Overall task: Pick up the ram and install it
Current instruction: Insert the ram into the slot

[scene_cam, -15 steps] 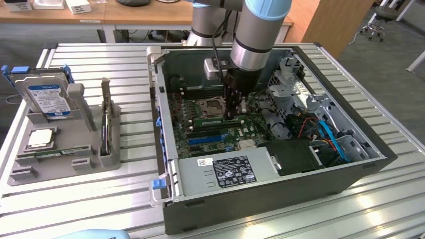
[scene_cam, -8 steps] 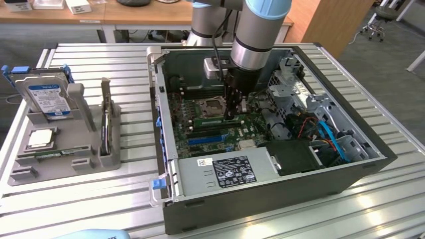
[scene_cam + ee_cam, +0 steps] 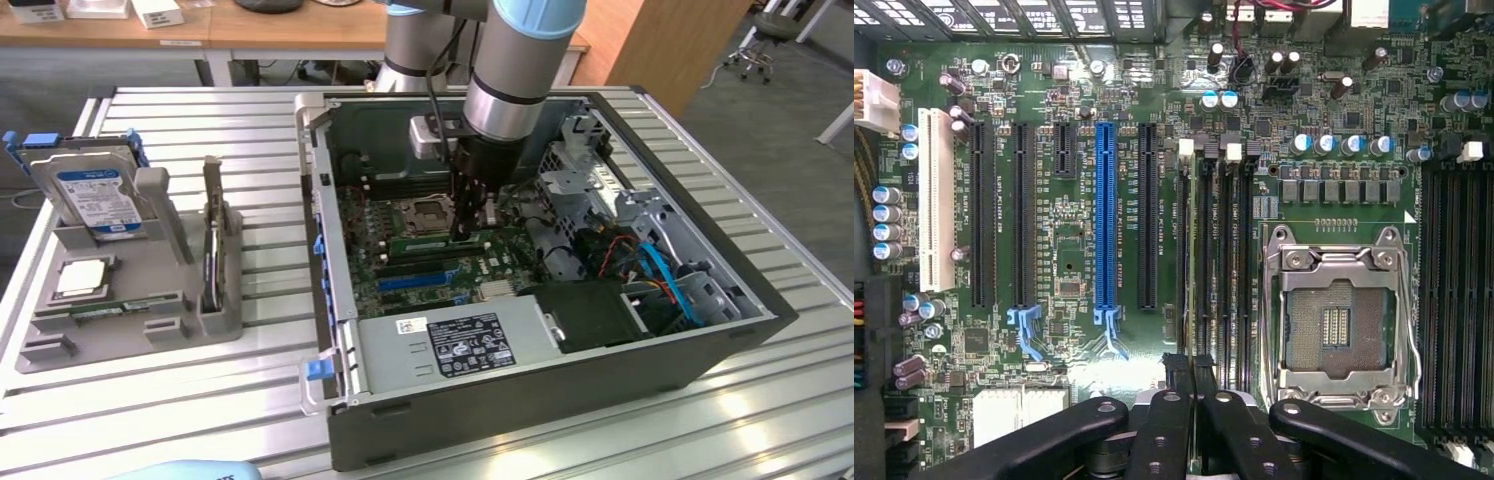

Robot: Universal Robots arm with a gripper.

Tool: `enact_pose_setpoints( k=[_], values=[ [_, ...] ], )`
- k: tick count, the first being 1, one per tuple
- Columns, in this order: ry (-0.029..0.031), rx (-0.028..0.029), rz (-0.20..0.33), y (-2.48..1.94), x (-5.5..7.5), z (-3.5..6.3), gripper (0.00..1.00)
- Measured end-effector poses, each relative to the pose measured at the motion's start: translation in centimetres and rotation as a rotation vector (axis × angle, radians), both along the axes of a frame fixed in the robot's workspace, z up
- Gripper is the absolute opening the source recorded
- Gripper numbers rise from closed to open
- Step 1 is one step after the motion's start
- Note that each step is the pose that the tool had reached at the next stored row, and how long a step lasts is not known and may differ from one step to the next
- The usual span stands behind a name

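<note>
The ram is a thin green stick standing on edge in a memory slot of the motherboard, inside the open computer case. In the wrist view its top edge runs along the leftmost memory slot beside the empty processor socket. My gripper reaches straight down into the case. Its black fingers are shut together, with the tips over one end of that stick. I cannot tell whether they touch it.
At the exterior view's left, a grey fixture holds the hard drive, the silver processor chip and another green stick. The power supply, cables and drive cage crowd the case. A blue expansion slot lies beside the memory slots.
</note>
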State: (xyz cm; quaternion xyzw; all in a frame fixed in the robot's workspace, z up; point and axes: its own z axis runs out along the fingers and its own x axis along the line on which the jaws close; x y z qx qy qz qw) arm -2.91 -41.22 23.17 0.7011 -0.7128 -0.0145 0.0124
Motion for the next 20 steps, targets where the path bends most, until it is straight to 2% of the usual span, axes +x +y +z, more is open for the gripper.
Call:
enact_pose_setpoints(
  k=[20],
  values=[
    [-0.0004, -0.0024, 0.011, 0.00, -0.13, -0.01, 0.11]
  ],
)
